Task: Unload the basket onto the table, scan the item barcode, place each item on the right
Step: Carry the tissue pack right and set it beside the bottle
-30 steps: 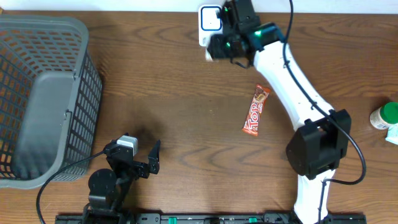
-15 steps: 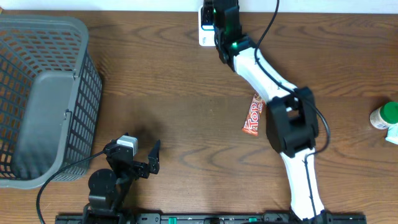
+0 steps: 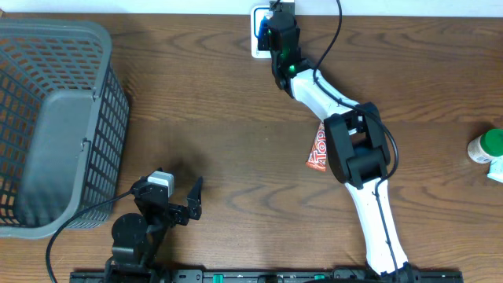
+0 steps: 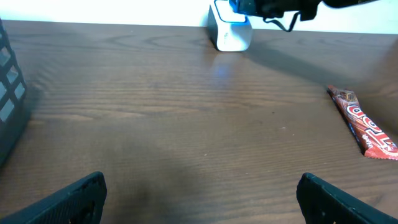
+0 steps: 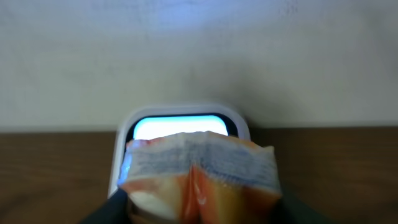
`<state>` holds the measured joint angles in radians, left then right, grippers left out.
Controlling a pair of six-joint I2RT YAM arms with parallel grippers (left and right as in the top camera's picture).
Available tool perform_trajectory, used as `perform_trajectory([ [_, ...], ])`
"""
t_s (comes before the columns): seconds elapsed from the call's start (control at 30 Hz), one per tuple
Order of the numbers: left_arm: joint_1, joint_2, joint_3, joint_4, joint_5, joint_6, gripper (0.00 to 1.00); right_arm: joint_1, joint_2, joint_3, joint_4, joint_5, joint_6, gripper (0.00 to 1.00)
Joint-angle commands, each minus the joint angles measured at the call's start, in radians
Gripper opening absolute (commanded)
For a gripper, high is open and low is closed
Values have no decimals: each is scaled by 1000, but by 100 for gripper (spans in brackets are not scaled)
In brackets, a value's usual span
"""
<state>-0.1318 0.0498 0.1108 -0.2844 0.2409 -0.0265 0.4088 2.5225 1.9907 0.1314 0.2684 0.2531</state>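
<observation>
My right pincer (image 5: 199,214) pinches an orange snack packet (image 5: 202,165), held just short of the lit barcode scanner (image 5: 180,112) ahead (presumably to show it the code); left pincer (image 4: 202,202) spread.

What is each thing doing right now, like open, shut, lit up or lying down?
White box-shaped scanner: window glowing blue.
Orange-and-white crinkly packet: pinched, held up in front of the scanner window.
Right fingers: shut on the packet.
Left fingers: wide open, holding nothing.
Red chocolate bar: lying flat.
Grey plastic mesh basket: upright.
White bottle with green cap: upright, capped.
</observation>
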Motion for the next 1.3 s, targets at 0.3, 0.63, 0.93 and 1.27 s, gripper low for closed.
perform_trajectory([
  [0.3,2,-5,-16,-24,9,-5,98,-227,-547,14,-1036,89,57,42],
  [0.63,2,-5,-15,-24,9,-5,98,-687,-410,-13,-1212,-92,158,40],
  [0.93,2,-5,-16,-24,9,-5,98,-833,-218,-13,-1187,-76,131,41],
  [1.27,2,-5,-15,-24,9,-5,98,-882,-379,42,-1266,-72,132,89],
])
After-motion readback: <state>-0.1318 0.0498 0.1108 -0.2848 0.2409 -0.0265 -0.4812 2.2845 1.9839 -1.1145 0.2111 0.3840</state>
